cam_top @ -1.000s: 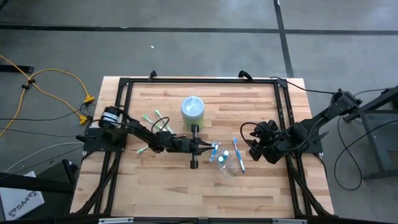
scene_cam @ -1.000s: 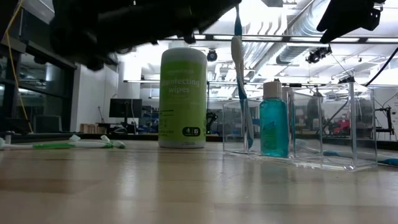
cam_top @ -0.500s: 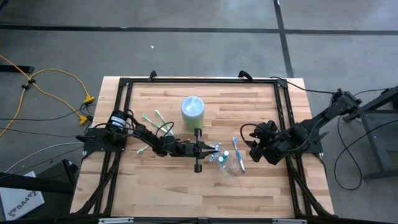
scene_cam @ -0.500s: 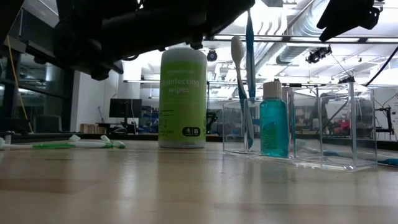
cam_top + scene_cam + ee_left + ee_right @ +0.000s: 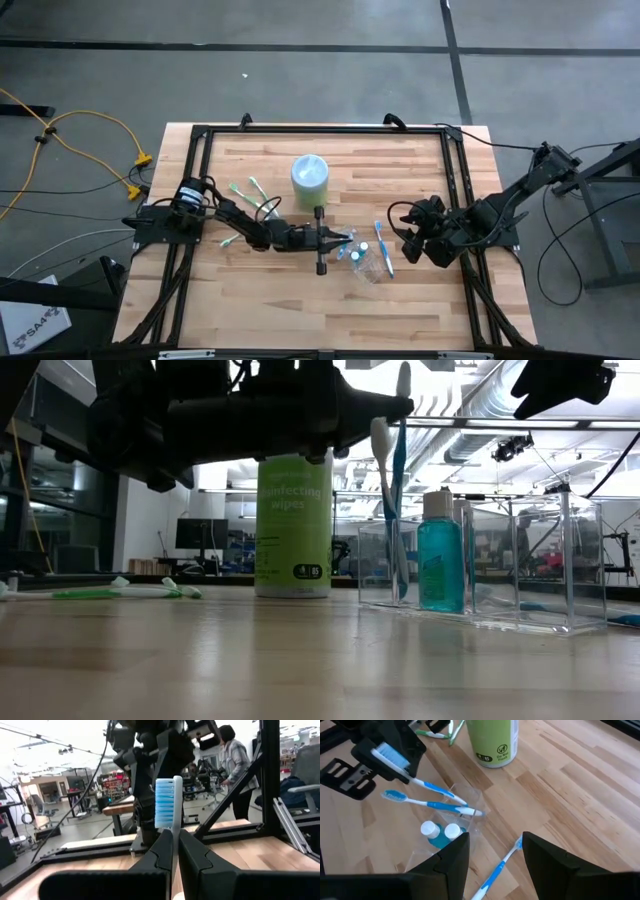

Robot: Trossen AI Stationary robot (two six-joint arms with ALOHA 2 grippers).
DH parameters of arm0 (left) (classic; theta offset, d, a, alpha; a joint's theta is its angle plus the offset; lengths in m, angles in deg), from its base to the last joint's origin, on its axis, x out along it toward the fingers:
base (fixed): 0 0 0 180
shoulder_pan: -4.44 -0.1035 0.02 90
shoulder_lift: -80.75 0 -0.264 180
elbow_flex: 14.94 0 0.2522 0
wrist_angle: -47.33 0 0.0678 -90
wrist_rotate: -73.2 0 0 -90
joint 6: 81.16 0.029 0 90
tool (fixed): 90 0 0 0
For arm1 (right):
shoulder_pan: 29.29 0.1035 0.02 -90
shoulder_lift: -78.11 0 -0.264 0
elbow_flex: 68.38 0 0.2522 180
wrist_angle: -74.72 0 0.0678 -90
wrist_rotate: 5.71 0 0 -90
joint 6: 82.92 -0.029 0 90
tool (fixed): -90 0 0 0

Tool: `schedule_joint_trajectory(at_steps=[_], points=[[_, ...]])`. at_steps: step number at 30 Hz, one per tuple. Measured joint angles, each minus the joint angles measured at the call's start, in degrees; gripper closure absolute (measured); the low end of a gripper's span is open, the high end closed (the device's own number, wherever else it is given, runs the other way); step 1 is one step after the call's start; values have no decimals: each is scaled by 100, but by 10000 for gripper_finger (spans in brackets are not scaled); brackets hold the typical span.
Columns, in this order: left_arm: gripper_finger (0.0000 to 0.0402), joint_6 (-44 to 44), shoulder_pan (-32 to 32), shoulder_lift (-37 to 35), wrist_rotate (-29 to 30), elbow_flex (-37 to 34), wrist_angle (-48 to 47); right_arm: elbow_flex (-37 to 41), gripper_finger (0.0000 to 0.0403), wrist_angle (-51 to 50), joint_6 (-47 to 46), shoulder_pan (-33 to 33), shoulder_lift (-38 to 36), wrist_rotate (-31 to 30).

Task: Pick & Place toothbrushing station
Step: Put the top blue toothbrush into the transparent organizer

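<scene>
The left gripper [image 5: 335, 239], jaws clenched on a blue toothbrush [image 5: 166, 810], held it over the container [image 5: 451, 822] at mid-frame for insertion, while the right gripper [image 5: 407, 238] waited with jaws released.

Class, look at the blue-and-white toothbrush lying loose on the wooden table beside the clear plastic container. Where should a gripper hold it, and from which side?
Likely best: grip the loose blue-and-white toothbrush mid-handle, coming from straight above with fingers across its length: it lies flat on the wooden table, slim, clear of the clear plastic container. The open right gripper is nearest.
</scene>
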Motion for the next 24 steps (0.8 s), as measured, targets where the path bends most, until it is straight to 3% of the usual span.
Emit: schedule_joint_trajectory(at_steps=[13, 24], points=[[398, -400, -171, -2, -1, 0, -323, -2, 229, 132, 7, 0, 0, 52], [370, -763, -273, -2, -33, -2, -474, 0, 229, 130, 9, 0, 0, 80]])
